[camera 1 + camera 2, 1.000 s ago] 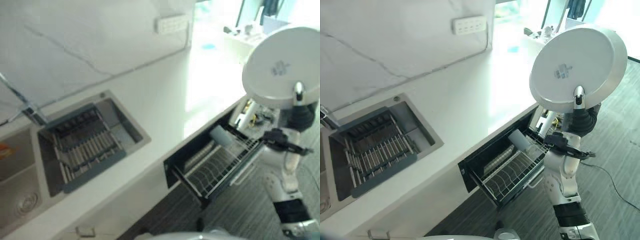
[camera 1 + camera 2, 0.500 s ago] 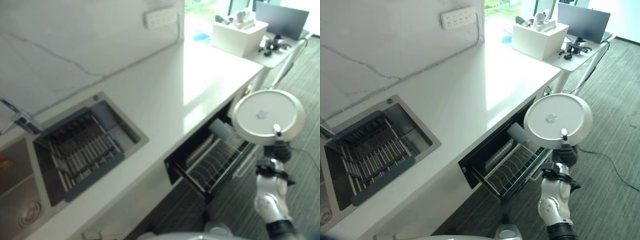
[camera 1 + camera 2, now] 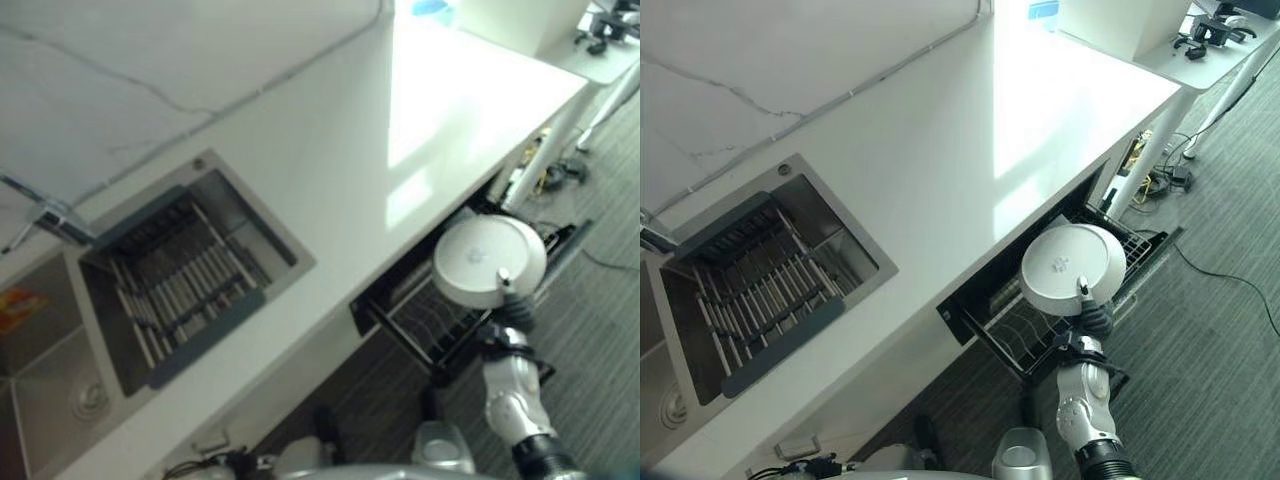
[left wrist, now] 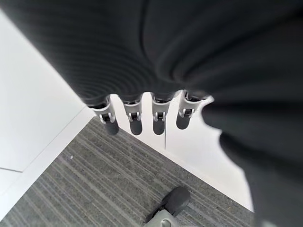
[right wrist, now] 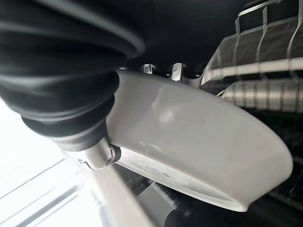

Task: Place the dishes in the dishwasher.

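One plate [image 3: 1072, 269] lowered over dishwasher rack [image 3: 1040, 335], right hand [image 3: 1095, 316] pinching rim.

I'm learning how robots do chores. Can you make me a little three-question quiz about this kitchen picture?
1. True or false: the right hand holds a white plate.
2. What is the plate above? A) the sink B) the open dishwasher rack C) the floor only
3. Fill in: the left hand's fingers are ____ and hold nothing.

Key: 1 true; 2 B; 3 straight
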